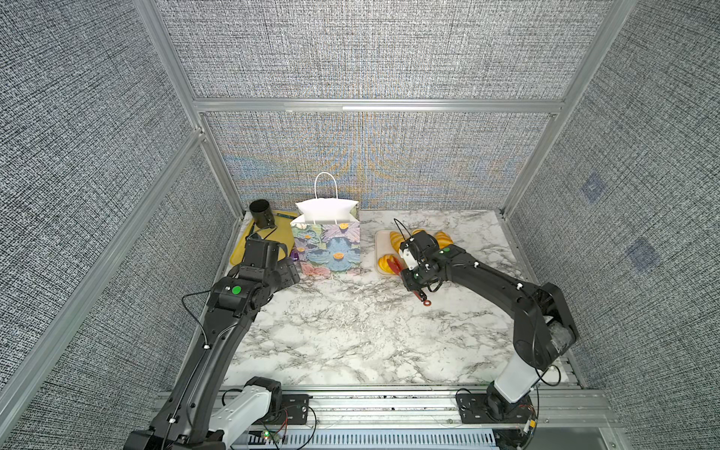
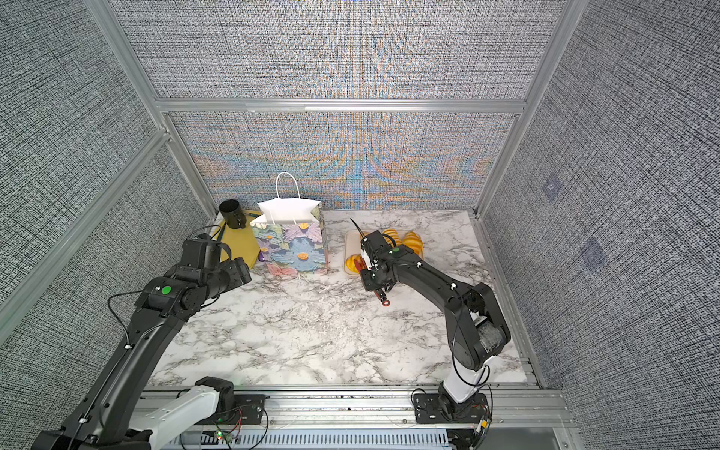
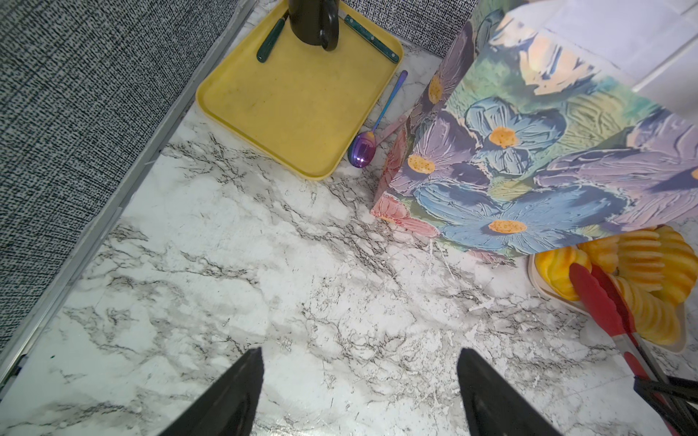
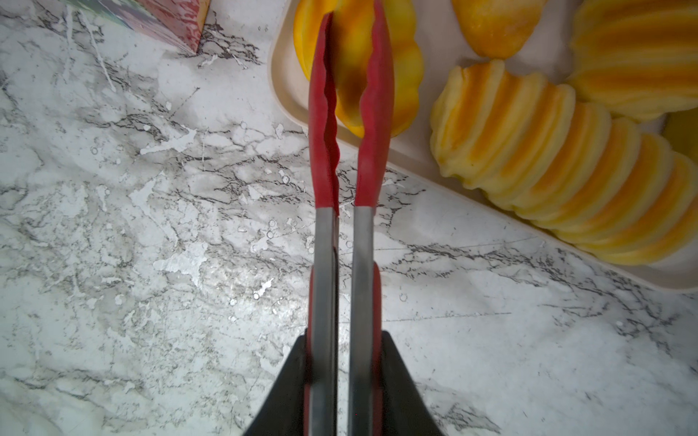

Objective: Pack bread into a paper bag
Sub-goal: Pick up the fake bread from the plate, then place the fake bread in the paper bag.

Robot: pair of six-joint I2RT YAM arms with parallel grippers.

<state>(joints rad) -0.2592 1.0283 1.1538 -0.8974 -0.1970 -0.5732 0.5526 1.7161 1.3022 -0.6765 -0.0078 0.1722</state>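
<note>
On the marble table [image 1: 350,331], the paper bag [image 1: 331,245] stands upright at far centre, mouth open, with a yellow tray [image 3: 294,102] to its left and a cream tray [image 4: 287,98] to its right. All visible bread [image 4: 547,162] lies on the cream tray. The right gripper [image 4: 343,336] squeezes the steel handles of the red-tipped tongs [image 4: 325,245]. The tips are drawn close over the near-left pastry [image 4: 406,64] with a strip of it between them; true pinch, cannot tell. The left gripper [image 3: 359,353] is spread wide over bare table, near-left of the bag. A black cup [image 1: 262,212] sits at the yellow tray's far edge, and a purple spoon [image 3: 362,149] lies between that tray and the bag.
</note>
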